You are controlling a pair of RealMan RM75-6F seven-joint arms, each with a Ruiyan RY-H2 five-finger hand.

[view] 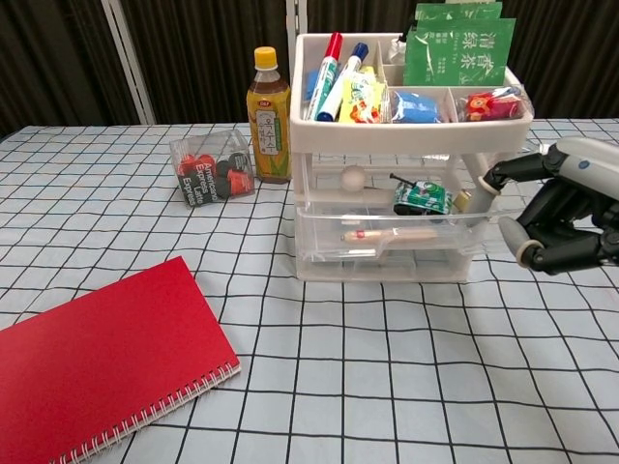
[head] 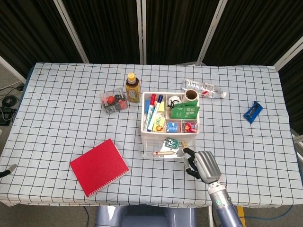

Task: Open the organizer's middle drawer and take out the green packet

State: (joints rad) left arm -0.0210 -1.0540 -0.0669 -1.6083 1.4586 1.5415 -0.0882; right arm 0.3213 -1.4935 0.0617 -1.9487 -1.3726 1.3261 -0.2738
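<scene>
On the checkered tabletop (head: 61, 109), the right hand (view: 566, 217) hooked a finger on the organizer's (view: 406, 126) pulled-out middle drawer (view: 392, 237), where the green packet (view: 422, 198), seemingly light and crinkly, awaited an edge pinch.

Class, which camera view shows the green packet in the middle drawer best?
The chest view: the green packet faces the camera, seen above the clear drawer front with its print visible. The head view shows it only from above, a small patch in front of the organizer's top tray.
</scene>
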